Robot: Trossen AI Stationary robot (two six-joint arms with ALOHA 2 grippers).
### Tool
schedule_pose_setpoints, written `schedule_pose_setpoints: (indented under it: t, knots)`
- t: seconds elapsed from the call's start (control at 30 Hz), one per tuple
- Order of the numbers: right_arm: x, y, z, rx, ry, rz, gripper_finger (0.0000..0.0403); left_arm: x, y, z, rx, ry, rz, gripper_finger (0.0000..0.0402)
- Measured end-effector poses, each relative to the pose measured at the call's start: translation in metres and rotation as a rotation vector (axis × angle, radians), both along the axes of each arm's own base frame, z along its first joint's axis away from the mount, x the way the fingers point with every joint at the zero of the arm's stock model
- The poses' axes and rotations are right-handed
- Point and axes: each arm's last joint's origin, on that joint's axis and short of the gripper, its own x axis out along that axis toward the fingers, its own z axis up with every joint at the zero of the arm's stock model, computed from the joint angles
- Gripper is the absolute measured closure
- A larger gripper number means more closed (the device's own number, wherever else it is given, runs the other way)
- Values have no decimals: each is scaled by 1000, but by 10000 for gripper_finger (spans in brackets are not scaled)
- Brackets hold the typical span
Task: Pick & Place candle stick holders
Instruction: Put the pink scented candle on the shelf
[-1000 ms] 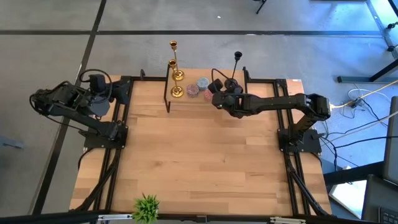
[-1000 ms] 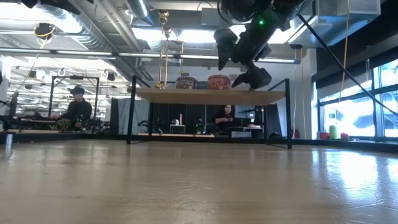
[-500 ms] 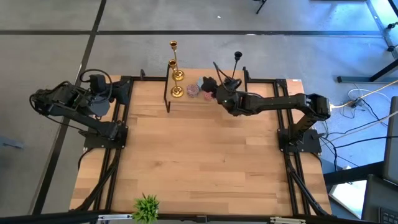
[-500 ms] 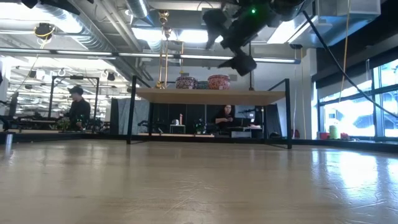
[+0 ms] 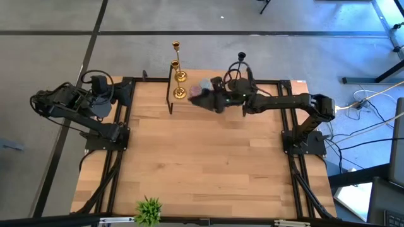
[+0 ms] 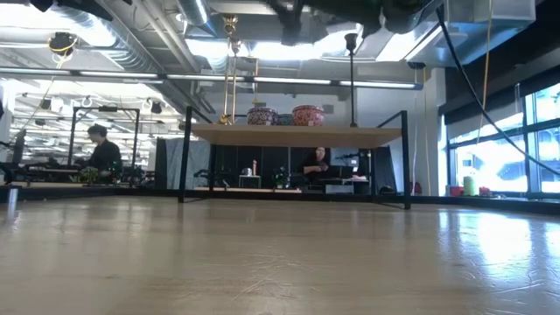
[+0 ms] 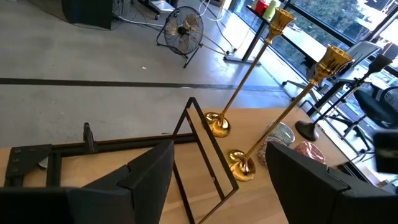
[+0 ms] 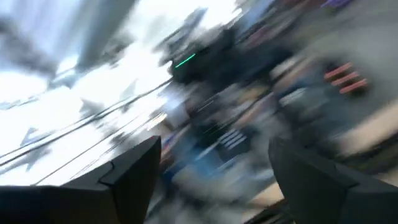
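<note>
gold holders (image 5: 178, 82) x2 | black holder (image 5: 240, 66) x1 | bowls (image 6: 283, 115) x3

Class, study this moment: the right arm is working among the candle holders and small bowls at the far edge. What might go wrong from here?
1. The right tool, open and empty, hovers right over the small bowls; a careless sweep may knock them.
2. The black holder stands beside the right arm, so it might get tipped.
3. The two gold holders stand close together; bumping one may topple both.
</note>
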Motion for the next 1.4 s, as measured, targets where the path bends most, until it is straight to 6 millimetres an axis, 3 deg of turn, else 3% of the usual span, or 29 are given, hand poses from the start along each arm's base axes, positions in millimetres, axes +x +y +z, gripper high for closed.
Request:
schedule_pose_setpoints:
  t: [0.2, 0.4, 0.57, 0.73, 0.83, 1.1, 1.2, 1.4]
  knots:
    - [-1, 28, -2, 44, 79, 438, 103, 2, -1, -1, -3, 31, -23, 151]
    - [-3, 60, -30, 173, 435, 755, 103, 8, -3, -2, -13, 66, -45, 151]
    - [-18, 72, -71, 257, 839, 780, 107, 14, -4, -3, -10, 88, -46, 151]
    - [-44, 66, -99, 178, 1208, 554, 142, 20, -6, -4, -6, 107, -46, 151]
    - [-48, 62, -91, 52, 1273, 390, 187, 23, -6, -5, -3, 120, -46, 151]
    - [-42, 56, -24, -206, 1165, 142, 386, 31, -8, -6, -2, 123, -45, 151]
    - [-45, 53, -9, -270, 1185, 64, 398, 33, -9, -6, -1, 127, -44, 151]
    - [-46, 51, -7, -410, 1165, 96, 400, 34, -9, -6, 10, 128, -37, 151]
